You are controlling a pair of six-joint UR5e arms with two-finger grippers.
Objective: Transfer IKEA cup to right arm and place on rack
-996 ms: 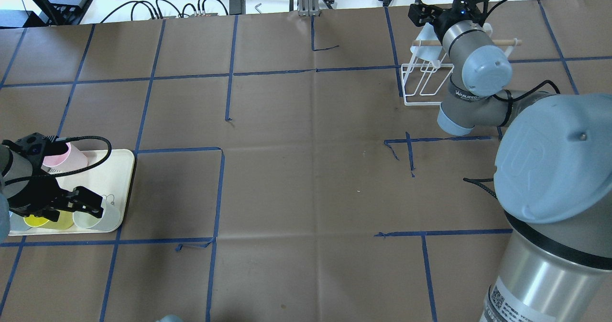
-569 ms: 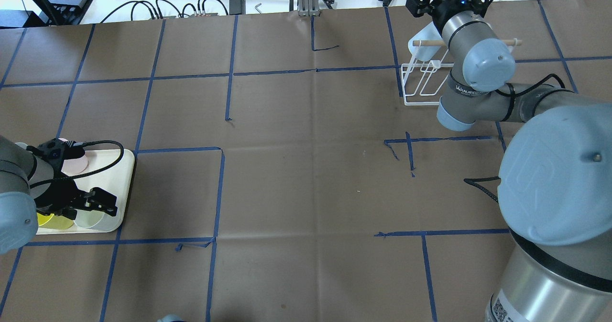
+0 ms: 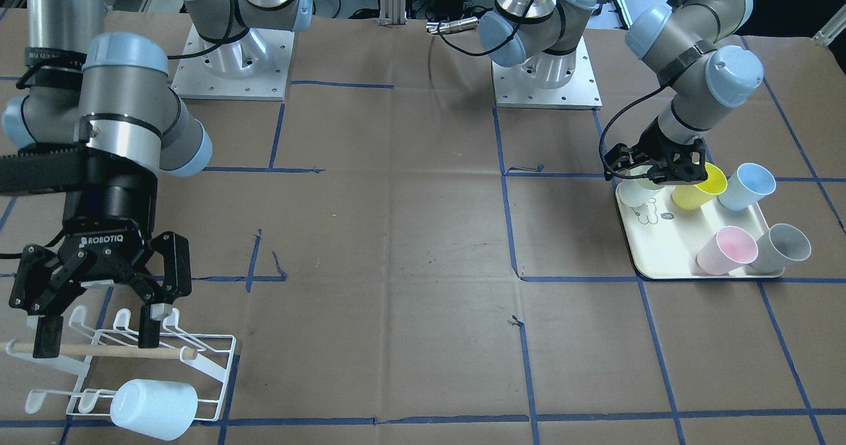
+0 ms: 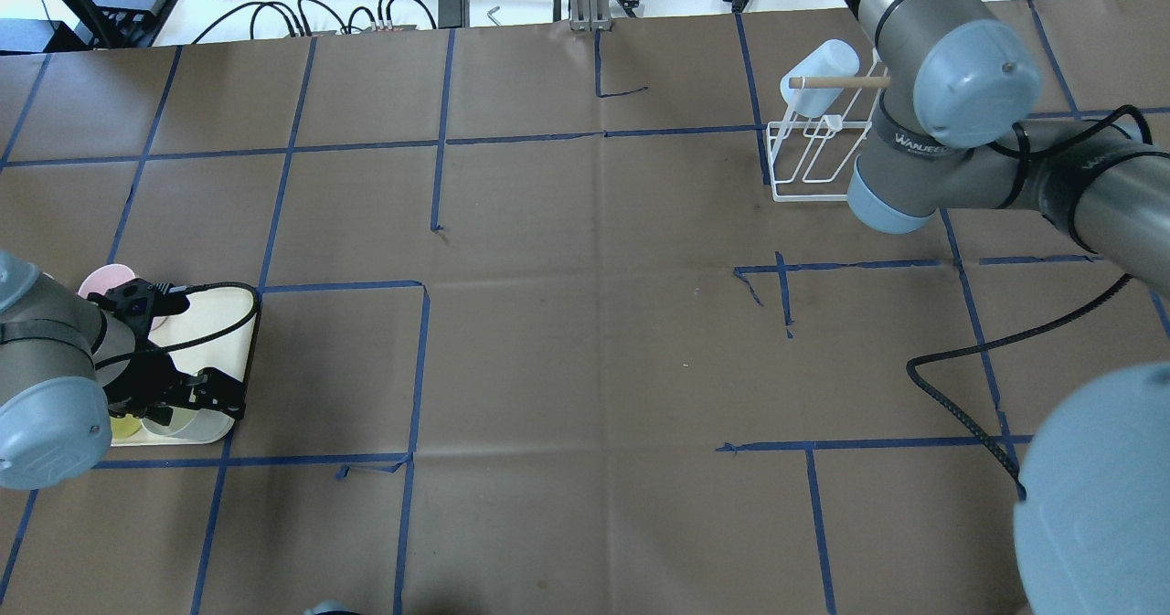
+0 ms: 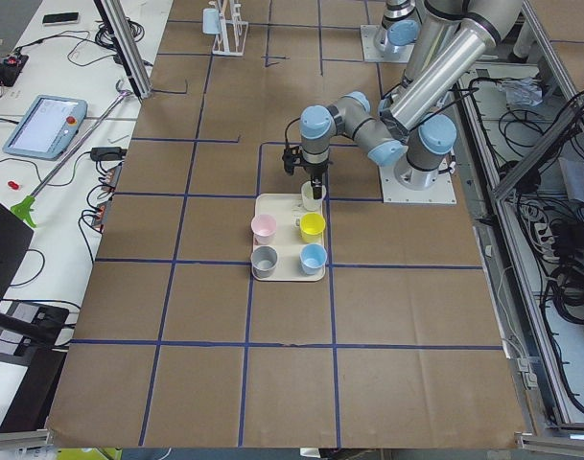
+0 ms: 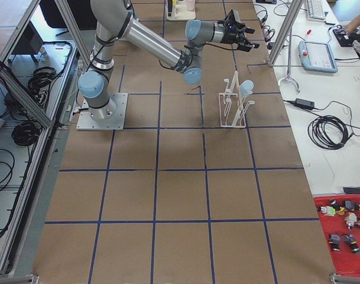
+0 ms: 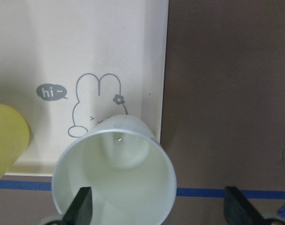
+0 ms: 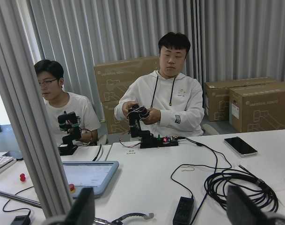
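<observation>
IKEA cup (image 7: pixel 115 173) looks light, stiff and slick to us; our spread left claw (image 7: pixel 158 207) should pinch its rim wall.

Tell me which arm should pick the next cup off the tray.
Left. The left gripper hangs open over the white cup on the tray, one finger over its opening. The right gripper is open above the rack, far from the tray.
</observation>
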